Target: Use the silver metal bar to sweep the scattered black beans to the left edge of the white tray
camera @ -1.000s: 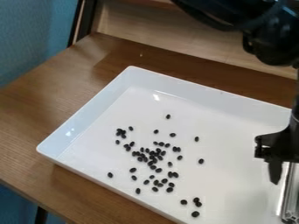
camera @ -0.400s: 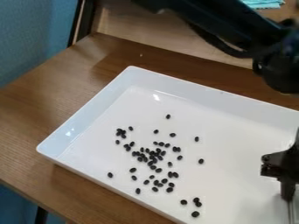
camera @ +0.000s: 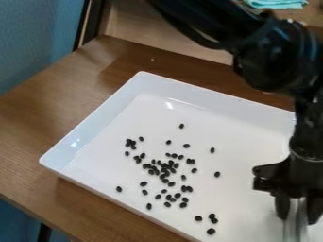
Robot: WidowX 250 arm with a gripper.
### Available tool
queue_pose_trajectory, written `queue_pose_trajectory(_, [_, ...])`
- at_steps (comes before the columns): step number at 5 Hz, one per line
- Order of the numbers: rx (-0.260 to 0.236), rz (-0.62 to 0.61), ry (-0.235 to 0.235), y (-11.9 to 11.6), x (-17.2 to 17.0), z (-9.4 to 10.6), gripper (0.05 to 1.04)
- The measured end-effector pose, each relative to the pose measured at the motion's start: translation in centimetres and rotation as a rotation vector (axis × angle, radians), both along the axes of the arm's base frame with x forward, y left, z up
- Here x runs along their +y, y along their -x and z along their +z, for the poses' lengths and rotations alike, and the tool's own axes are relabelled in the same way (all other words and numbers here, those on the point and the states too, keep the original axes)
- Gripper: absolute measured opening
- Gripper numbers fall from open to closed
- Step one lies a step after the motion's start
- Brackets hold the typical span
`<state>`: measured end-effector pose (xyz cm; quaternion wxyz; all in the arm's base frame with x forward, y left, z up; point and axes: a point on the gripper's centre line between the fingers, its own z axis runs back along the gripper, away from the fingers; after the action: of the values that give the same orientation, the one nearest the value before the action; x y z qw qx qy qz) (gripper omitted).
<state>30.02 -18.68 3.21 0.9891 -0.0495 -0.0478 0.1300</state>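
At the lower right of the camera view hangs my black gripper (camera: 298, 209), over the right part of a white tray (camera: 214, 104). Its two fingers stand on either side of a shiny silvery object (camera: 294, 224), gripping it; the object's lower end is cut off by the view's bottom edge. Many small black beans (camera: 165, 165) lie scattered over the tray's floor, densest left of the gripper. A few beans (camera: 211, 231) rest nearer to it, toward the tray's front edge, with a gap between them and the gripper.
Brown wooden table (camera: 38, 118) surrounds the tray on the left and behind. The tray has raised walls. A turquoise cloth (camera: 276, 4) lies at the top right, beyond the table's back edge. The arm crosses the upper right. A blue wall (camera: 38, 38) stands at the left.
The gripper first lowered a little toward the right edge, then came left and farther into view, the silvery object moving along with it. The beans and tray have kept their places.
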Motion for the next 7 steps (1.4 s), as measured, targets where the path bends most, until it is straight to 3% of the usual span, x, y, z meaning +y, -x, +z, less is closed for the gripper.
queue_pose_trajectory(3, [-0.066,0.002,-0.047,-0.2,4.6,-0.6,0.396])
queue_pose_trajectory(6, [-0.053,0.009,-0.171,-0.3,14.0,-0.5,0.396])
queue_pose_trajectory(7, [-0.066,-0.031,-0.247,-0.3,15.6,-0.7,0.396])
